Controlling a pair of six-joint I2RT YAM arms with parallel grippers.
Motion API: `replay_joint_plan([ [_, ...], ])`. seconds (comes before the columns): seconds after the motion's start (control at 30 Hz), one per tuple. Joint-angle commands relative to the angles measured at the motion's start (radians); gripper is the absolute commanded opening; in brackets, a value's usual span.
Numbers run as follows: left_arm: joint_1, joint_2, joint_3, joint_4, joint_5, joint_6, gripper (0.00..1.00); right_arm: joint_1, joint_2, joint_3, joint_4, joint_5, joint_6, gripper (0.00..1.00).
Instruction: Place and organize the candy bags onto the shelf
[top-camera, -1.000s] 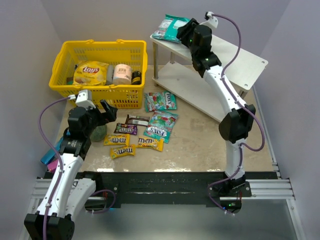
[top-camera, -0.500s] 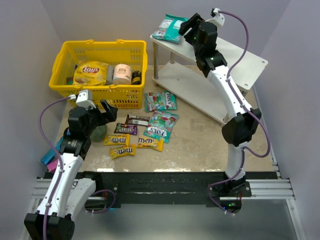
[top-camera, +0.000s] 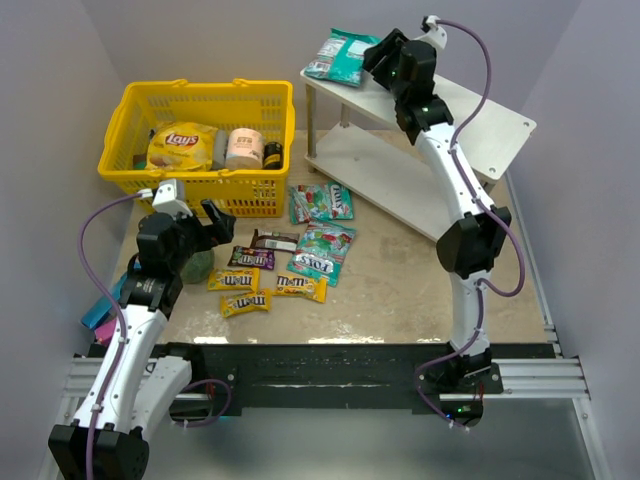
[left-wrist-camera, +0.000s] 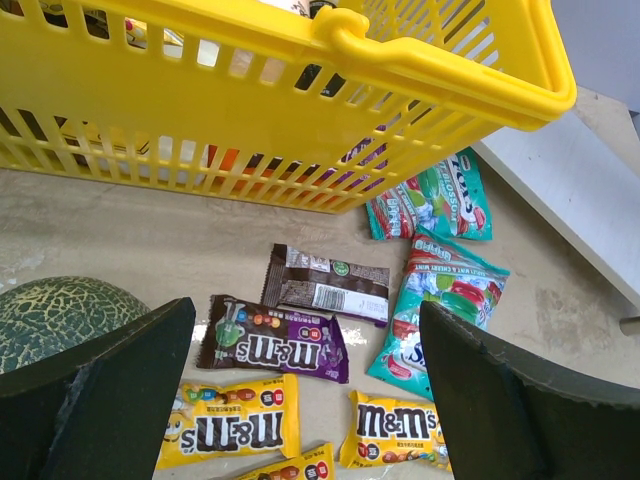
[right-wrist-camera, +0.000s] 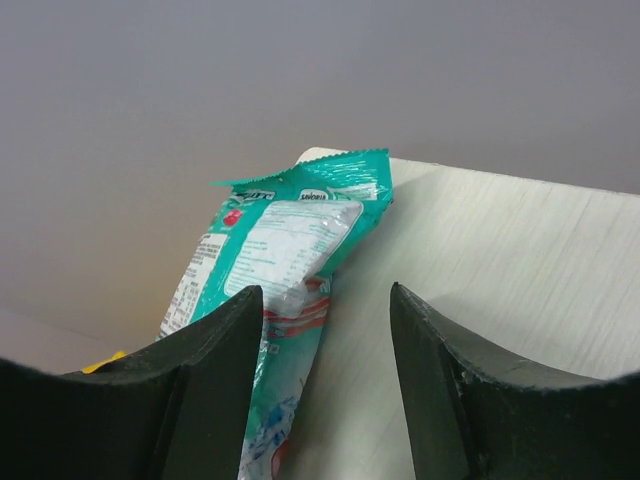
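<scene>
- Your right gripper (right-wrist-camera: 325, 295) has its fingers about half open and nothing is clamped between them.
- Just ahead of it lies a teal candy bag (right-wrist-camera: 290, 240), printed back up. The bag's near end runs down between the two fingers, closer to the left one. You cannot tell from the wrist view whether it touches that finger.
- This bag rests on the top board of the white shelf (right-wrist-camera: 500, 260), at the corner ahead and to the left of the gripper. Its left side hangs over the board's edge.
- From above, the right gripper (top-camera: 374, 58) sits over the top board just beside the bag (top-camera: 340, 52), with bare shelf (top-camera: 490, 110) behind it.
- Your left gripper (left-wrist-camera: 305, 310) is spread open and also empty, hanging above the table.
- Straight below it lie the purple packet (left-wrist-camera: 272, 345) and the brown packet (left-wrist-camera: 325, 285), side by side and just touching.
- Nearer to you than those are three yellow packets (left-wrist-camera: 235, 430), (left-wrist-camera: 400, 430), (left-wrist-camera: 290, 465).
- Ahead and to the right of the left gripper lie two more teal bags flat on the table. One (left-wrist-camera: 435, 310) is near its right finger, the other (left-wrist-camera: 430, 195) is further out by the basket.
- A green melon (left-wrist-camera: 50, 315) lies under its left finger.
- The yellow basket (left-wrist-camera: 300, 40) stands straight ahead, beyond the packets.
</scene>
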Motion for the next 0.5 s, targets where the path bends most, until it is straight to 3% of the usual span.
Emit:
replay_joint_plan([
  [0.0, 0.007, 0.002, 0.003, 0.025, 0.001, 0.010, 1.00, -0.010, 0.013, 0.053, 0.017, -0.060, 0.009, 0.55],
  [0.3, 0.008, -0.002, 0.003, 0.021, -0.008, 0.010, 1.00, -0.019, 0.033, 0.047, 0.048, -0.149, 0.061, 0.45],
  [0.47, 0.008, -0.002, 0.005, 0.018, -0.010, 0.010, 0.99, -0.019, -0.001, -0.013, 0.060, -0.125, 0.092, 0.17],
])
